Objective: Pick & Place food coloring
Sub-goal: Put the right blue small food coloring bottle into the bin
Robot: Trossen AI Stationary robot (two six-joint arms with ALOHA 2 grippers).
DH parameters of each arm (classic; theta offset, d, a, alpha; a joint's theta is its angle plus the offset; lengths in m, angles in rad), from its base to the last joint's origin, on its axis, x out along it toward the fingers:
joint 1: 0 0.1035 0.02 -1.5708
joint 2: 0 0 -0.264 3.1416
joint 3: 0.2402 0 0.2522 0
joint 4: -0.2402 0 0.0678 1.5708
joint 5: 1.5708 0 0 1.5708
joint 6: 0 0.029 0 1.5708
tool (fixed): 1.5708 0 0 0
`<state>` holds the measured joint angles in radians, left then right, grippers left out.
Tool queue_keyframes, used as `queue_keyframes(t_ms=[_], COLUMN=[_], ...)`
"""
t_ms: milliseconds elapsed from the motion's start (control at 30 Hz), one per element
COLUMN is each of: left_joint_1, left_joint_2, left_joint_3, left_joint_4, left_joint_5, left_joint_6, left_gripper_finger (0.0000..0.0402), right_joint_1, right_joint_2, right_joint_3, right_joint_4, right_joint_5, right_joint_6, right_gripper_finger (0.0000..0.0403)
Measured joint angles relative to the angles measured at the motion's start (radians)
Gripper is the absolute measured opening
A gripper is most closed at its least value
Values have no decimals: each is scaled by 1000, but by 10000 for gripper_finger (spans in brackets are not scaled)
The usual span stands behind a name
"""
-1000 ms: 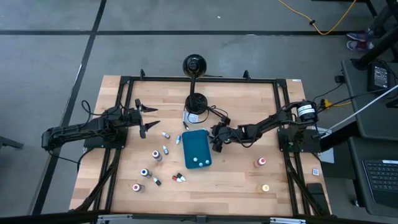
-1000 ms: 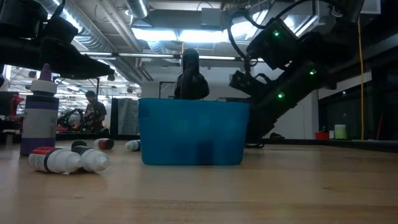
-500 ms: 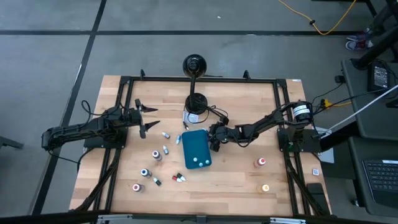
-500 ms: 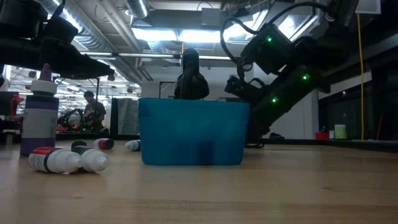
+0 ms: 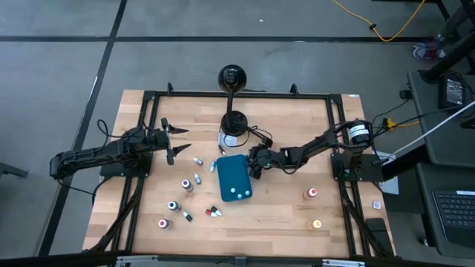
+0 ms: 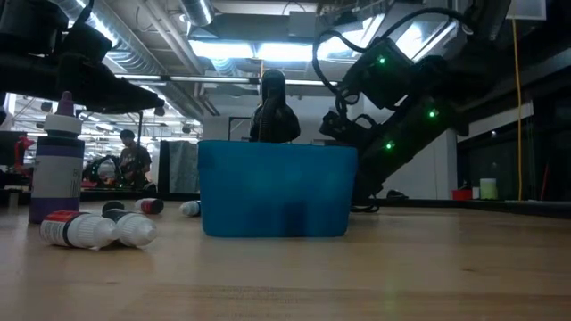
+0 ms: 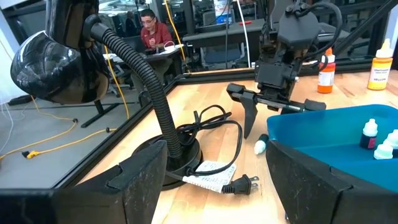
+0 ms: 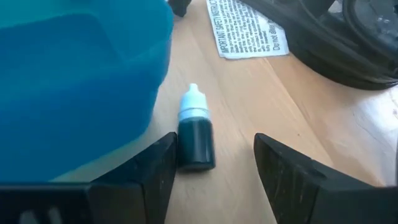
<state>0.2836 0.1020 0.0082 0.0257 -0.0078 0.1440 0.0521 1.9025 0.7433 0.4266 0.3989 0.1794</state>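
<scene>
Wooden table (image 5: 297, 222); teal tray (image 5: 234, 178) flanks dark bottle (image 8: 196, 140); lamp base (image 5: 235, 123) near

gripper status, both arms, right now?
Left gripper: open, holding nothing, waiting at the table's left side.
Right gripper: open, holding nothing, low over a dark food coloring bottle lying beside the teal tray.

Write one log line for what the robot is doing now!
right gripper: open, nearing dark bottle beside teal tray | left gripper: open, waiting
</scene>
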Motion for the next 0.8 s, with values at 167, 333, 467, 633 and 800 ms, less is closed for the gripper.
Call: queue_keyframes(t_ms=[167, 333, 467, 633, 800], left_joint_1=[0, 0, 0, 0, 0], left_joint_2=[0, 0, 0, 0, 0], left_joint_3=[0, 0, 0, 0, 0], left_joint_4=[0, 0, 0, 0, 0], left_joint_5=[0, 0, 0, 0, 0], left_joint_6=[0, 0, 0, 0, 0], left_gripper_finger=[269, 269, 269, 269, 269], right_joint_1=[-2, -2, -2, -2, 1], right_joint_2=[36, 35, 35, 35, 34], right_joint_3=[3, 3, 3, 3, 2], right_joint_4=[48, 46, 40, 24, 15], right_joint_5=[-4, -29, -45, -74, -81], right_joint_6=[-16, -23, -24, 0, 2], right_gripper_finger=[203, 177, 149, 111, 79])
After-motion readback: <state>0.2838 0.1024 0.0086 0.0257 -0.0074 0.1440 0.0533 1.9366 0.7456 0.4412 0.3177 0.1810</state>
